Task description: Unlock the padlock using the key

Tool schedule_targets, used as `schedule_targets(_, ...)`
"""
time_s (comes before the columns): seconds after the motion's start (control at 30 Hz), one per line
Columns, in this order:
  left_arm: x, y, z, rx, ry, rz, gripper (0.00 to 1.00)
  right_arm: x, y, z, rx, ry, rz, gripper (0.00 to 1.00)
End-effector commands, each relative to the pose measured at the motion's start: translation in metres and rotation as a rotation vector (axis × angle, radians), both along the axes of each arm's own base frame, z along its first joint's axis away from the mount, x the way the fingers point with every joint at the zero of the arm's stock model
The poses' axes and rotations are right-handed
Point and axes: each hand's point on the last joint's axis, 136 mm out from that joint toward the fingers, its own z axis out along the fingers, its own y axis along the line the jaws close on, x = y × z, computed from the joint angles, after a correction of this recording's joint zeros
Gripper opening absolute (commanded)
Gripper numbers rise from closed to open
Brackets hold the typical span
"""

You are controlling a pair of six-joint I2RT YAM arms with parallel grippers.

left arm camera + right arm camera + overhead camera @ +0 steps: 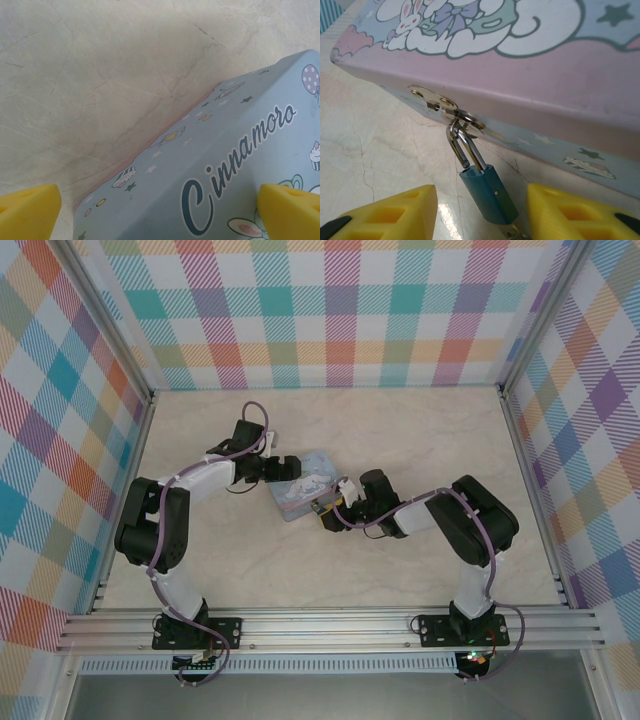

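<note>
Straddling the padlock [487, 195] on the tin's [545, 75] near side, the right gripper [481, 200] stands part-open, not gripping; the left gripper [159, 195] gapes wide above the tin.

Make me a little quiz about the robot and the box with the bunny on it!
1. True or false: the padlock hangs from the hasp on the tin.
2. The right gripper has its yellow fingers: A) either side of the padlock; B) pinching the tin's lid; C) on bare table far from the tin.
3. Which word is printed on the tin near the left gripper?
Key: 1 true; 2 A; 3 Cinnamoro.
</note>
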Motion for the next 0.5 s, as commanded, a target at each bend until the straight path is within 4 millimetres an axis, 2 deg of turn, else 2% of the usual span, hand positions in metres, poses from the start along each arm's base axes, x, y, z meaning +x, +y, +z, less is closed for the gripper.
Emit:
schedule_targets(0.0, -0.012, 0.017, -0.021, 0.063, 0.060, 0.032, 1.00, -0.010, 0.001, -0.011, -0.032, 0.028, 0.033, 0.45)
schedule_targets(0.3, -0.016, 0.019, -0.022, 0.064, 0.065, 0.040, 1.00, -0.009, 0.000, -0.007, -0.024, 0.020, 0.018, 0.23)
schedule_targets(0.47, -0.017, 0.019, -0.017, 0.045, 0.039, 0.060, 1.00, -0.004, -0.004, -0.002, -0.025, -0.005, -0.027, 0.14)
